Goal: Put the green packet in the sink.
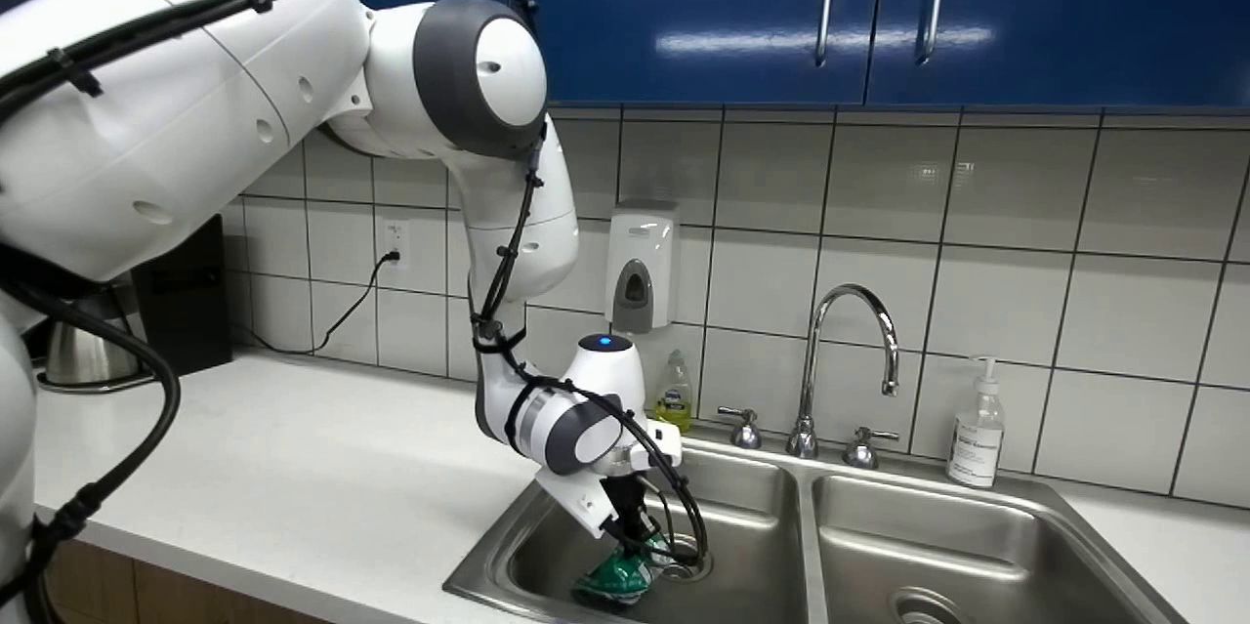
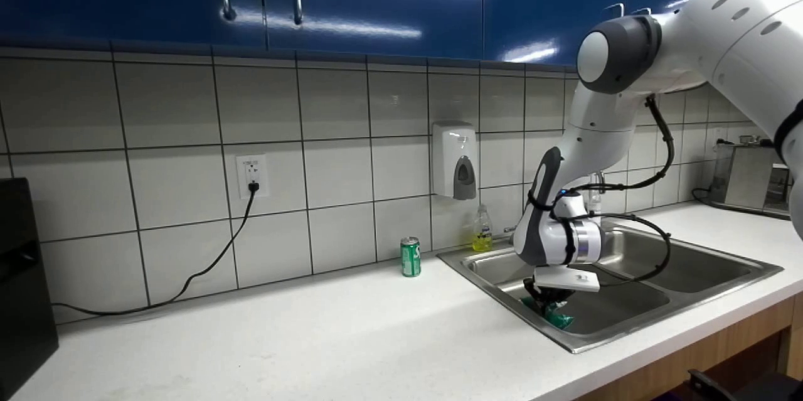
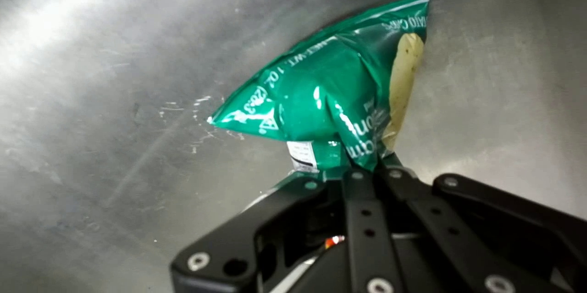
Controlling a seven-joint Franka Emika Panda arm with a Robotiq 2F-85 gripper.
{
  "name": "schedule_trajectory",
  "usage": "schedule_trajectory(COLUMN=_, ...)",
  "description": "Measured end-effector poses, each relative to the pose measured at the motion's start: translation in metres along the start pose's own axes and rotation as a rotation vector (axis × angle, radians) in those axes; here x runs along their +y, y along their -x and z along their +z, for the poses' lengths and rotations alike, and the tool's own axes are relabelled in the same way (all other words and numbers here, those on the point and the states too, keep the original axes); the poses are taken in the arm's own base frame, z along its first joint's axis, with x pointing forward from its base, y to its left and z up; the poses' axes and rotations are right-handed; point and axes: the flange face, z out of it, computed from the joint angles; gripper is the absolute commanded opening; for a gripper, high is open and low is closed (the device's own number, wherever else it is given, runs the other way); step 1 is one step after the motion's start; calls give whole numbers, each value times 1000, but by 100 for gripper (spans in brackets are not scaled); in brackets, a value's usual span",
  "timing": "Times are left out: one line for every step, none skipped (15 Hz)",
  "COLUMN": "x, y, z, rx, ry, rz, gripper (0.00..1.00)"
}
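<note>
The green packet (image 3: 330, 82) is a crinkled foil chip bag with white print and a chip picture. Its upper part is pinched between the fingers of my gripper (image 3: 372, 169), which is shut on it. Its lower part fans out against the steel of the sink (image 3: 137, 77) in the wrist view. In both exterior views the packet (image 1: 617, 577) (image 2: 559, 319) hangs below the gripper (image 1: 640, 538) (image 2: 547, 302) inside the left basin of the sink (image 1: 757, 585) (image 2: 618, 313). I cannot tell whether it touches the basin floor. The pinched end is partly hidden by the fingers.
The divider (image 1: 809, 546) separates this basin from the right basin (image 1: 977, 526). A tall faucet (image 1: 811, 351) and two handles stand behind. A soap bottle (image 1: 674, 396) and pump bottle (image 1: 977, 438) stand by the wall. A green can (image 2: 410, 258) stands on the counter (image 2: 313, 338).
</note>
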Motion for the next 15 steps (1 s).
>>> schedule_trajectory(x=0, y=-1, z=1, rx=1, ry=0, rz=0, gripper=34)
schedule_trajectory(x=0, y=-1, z=2, rx=1, ry=0, rz=0, gripper=40)
schedule_trajectory(x=0, y=-1, z=4, rx=-1, ry=0, rz=0, gripper=49)
schedule_trajectory(x=-1, y=0, z=5, rx=-3, ry=0, rz=-1, gripper=56)
schedule_trajectory(x=-2, y=0, z=4, rx=-3, ry=-3, rz=-2, gripper=65)
schedule_trajectory(x=-6, y=0, z=3, rx=-2, ry=-8, rz=-5, gripper=72)
schedule_trajectory(x=-10, y=-1, z=1, rx=2, ry=-14, rz=-9, gripper=80)
schedule_trajectory(x=-15, y=-2, z=-5, rx=8, ry=-20, rz=-15, gripper=87)
schedule_trajectory(x=-20, y=-4, z=-11, rx=16, ry=-26, rz=-21, gripper=93)
schedule_trajectory(x=-25, y=-7, z=-20, rx=27, ry=-32, rz=-27, gripper=99)
schedule_trajectory(x=-31, y=-9, z=-29, rx=38, ry=-38, rz=-33, gripper=100)
schedule_trajectory(x=-35, y=-11, z=-40, rx=51, ry=-43, rz=-39, gripper=100)
schedule_trajectory(x=-40, y=-13, z=-50, rx=63, ry=-48, rz=-44, gripper=100)
schedule_trajectory(x=-44, y=-15, z=-60, rx=77, ry=-52, rz=-50, gripper=100)
schedule_trajectory(x=-47, y=-16, z=-69, rx=89, ry=-56, rz=-55, gripper=100)
